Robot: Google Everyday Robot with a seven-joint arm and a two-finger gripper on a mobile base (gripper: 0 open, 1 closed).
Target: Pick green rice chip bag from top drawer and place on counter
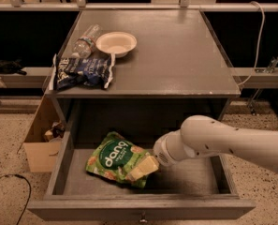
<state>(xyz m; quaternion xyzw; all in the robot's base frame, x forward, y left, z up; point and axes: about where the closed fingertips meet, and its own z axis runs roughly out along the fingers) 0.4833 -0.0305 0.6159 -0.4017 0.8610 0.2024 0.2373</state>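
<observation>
The green chip bag (114,159) lies left of centre in the open top drawer (190,182), with the gripper (143,168) over its right corner. Whether the gripper is clamped or apart cannot be told, since the contact is hidden. A corner-only hold might let the glossy bag slip short of the counter (176,55).

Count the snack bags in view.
2: the green bag in the drawer, with the hand at its right edge; a blue bag on the counter, front left. Box contents unclear.
</observation>
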